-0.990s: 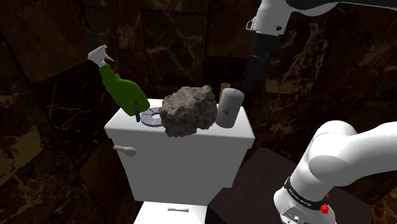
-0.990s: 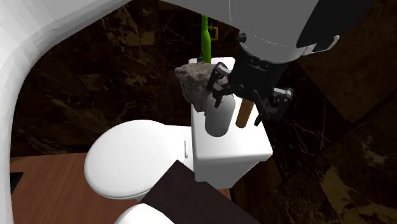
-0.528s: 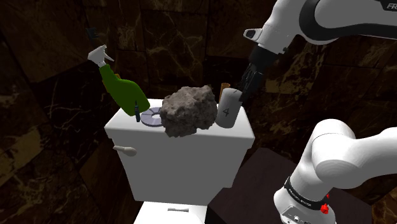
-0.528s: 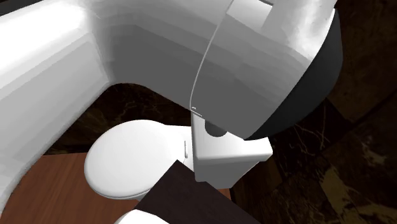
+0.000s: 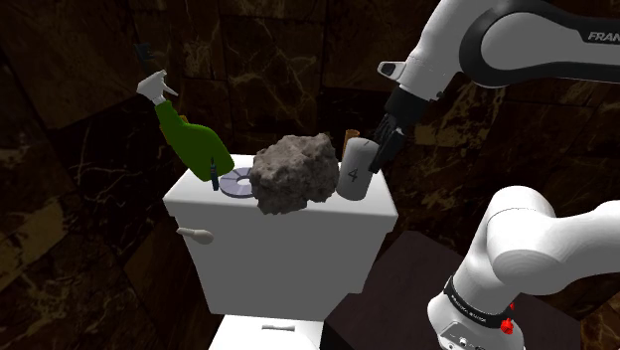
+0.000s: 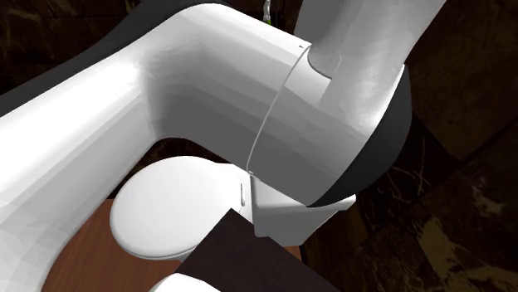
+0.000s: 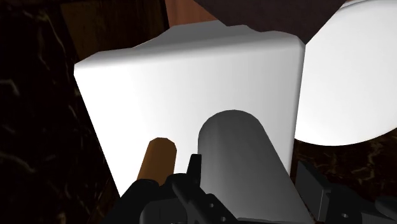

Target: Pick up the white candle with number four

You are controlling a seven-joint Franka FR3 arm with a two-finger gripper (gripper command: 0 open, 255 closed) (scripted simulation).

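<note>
1. Candle (image 5: 356, 167) (pale grey, with a 4 on its side) stood on end on the tank (image 5: 288, 234). It was at the lid's end toward the shoulder view's right, its long axis near upright.
2. Rock (image 5: 293, 174) sat just beside it toward the shoulder view's left, and a brown cylinder (image 7: 159, 158) stood close on its other side.
3. Gripper (image 7: 254, 177) came down on the candle from above and from the shoulder view's right. In the wrist view the fingers (image 7: 194, 167) stood apart with the candle between them, its length running roughly along theirs. One finger lay close to its side and the other showed a gap, so it looked straddled, not clasped.
4. Closing looked like the move to come (a judgement only). The squeeze would go across the candle's width, since it already lay inside the fingers and not off to either side.
5. Brown cylinder stood right by the near finger and might be nudged.
6. Green spray bottle (image 5: 189, 134) stood well apart, at the tank's far end.
</note>
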